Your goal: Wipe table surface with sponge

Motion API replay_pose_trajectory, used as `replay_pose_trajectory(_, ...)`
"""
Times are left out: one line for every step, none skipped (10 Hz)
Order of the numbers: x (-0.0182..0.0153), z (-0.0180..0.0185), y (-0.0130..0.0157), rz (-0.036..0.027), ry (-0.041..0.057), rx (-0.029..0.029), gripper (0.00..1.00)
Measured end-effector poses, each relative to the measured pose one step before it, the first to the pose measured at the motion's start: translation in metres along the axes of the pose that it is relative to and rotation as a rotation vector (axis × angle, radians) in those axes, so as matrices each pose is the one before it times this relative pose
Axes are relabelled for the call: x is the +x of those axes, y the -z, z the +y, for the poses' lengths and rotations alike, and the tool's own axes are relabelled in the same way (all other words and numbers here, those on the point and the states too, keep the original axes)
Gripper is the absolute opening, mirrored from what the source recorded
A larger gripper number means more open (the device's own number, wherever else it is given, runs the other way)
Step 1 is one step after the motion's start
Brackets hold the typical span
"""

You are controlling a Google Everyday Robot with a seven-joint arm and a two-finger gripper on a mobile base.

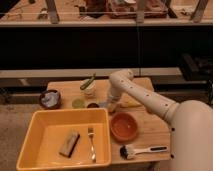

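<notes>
1. Sponge (104, 104) lies at the gripper (111, 105) tip, on the table surface (148, 134), just behind the yellow tub's (70, 112) far right corner.
2. Gripper sits low at the sponge; can't tell if it's clamped.
3. Step: probably grasping the sponge, wiping not yet started.
4. Next: secure the hold, press down, sweep clear of the orange bowl (124, 126).

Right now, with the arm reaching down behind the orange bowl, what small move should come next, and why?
I'd guess: finish closing the gripper's fingers on the sponge. The gripper sits low right at the sponge, just behind the orange bowl, so it seems in place to grasp it.
</notes>
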State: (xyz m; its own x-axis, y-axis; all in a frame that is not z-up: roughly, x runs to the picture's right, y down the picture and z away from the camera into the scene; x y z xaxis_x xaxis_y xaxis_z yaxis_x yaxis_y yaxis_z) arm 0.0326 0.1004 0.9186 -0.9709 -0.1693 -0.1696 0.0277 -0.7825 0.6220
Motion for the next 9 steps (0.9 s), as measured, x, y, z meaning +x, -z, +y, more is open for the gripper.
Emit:
replay_pose_trajectory(-0.00189, -0.00006, -0.00152, 0.00424, -0.01322, -0.00221, 0.25)
replay_pose_trajectory(-0.00411, 0.00107, 0.00077, 0.00392, -0.01423, -0.00628, 0.21)
replay_pose_trajectory(-0.00451, 0.00098, 0.00079, -0.00274, -0.00971, -0.00408, 0.21)
replay_pose_trajectory(-0.00807, 0.00022, 0.00069, -0.00744, -0.01346, -0.00026, 0.21)
replay_pose_trajectory(-0.00444, -0.00171, -0.00066, -0.00367, -0.00807, 0.00504, 0.21)
replay_pose_trajectory(-0.00298, -0.00285, -0.00151, -0.00215, -0.00586, 0.00702, 0.21)
replay_pose_trajectory(-0.00044, -0.00036, -0.00008, -0.00142, -0.00032, 0.00143, 0.21)
replay_pose_trajectory(-0.00119, -0.00011, -0.00005, -0.00172, -0.00090, 0.00046, 0.21)
replay_pose_trajectory(-0.00024, 0.00003, 0.00003, -0.00016, -0.00028, -0.00011, 0.21)
